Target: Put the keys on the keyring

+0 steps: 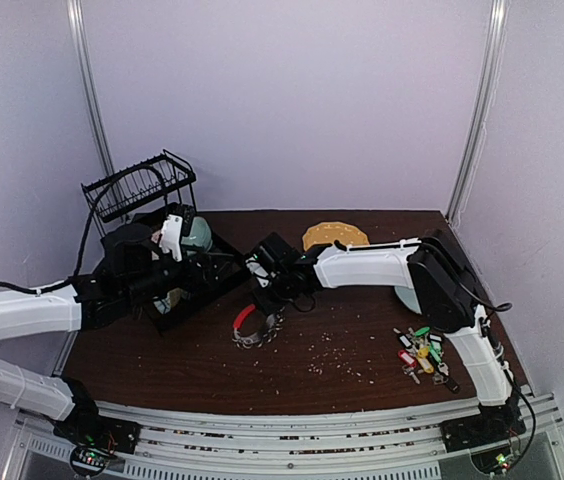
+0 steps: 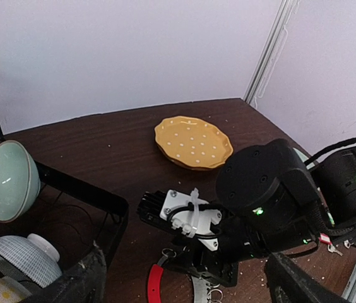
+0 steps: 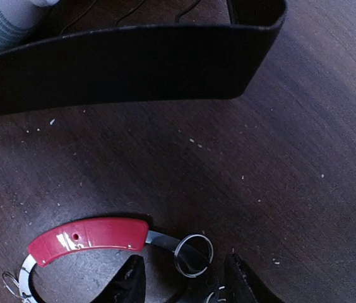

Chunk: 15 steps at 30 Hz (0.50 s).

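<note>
Straddling the keyring (image 3: 89, 235), the right gripper (image 3: 184, 281) stands open, gripping nothing.

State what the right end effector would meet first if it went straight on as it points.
Probably the keyring: the right end effector sits open over its silver loop, though depth is unclear.

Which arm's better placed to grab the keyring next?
Right. The right gripper sits open directly over the keyring, fingers either side of its band. The left gripper hangs higher by the dish rack, back from the ring.
</note>
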Available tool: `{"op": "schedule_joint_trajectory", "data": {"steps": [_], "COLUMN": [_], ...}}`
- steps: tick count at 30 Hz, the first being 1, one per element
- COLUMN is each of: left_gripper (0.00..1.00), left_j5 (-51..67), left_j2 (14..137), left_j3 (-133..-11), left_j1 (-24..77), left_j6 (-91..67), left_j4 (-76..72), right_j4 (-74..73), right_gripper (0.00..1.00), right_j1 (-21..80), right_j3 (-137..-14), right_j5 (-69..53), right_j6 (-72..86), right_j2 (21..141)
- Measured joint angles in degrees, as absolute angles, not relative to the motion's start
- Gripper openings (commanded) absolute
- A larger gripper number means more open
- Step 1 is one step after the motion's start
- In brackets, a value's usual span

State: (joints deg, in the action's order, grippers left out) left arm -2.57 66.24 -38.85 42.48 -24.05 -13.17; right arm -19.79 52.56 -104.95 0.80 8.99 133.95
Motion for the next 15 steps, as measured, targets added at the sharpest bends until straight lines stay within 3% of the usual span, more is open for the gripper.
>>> {"op": "schedule_joint_trajectory", "data": {"steps": [4,15], "left_gripper": [0.91,0.92], "left_j5": [-2.6,-2.9], "left_j2": [66.4,66.4], "left_j3": [-38.9,-38.9], "left_j1": [42.5,42.5], "left_j6": [-24.0,-23.8], "left_j4": [-12.5,-11.9], "right_j4": [-20.0,-20.0], "right_gripper": [0.3,0.2], "right_j1": [52.6,52.6], "right_j3": [-104.9,-105.8], "right_j5": [2.0,2.2], "right_j6": [8.5,7.2], "right_j2": [134.0,134.5]}}
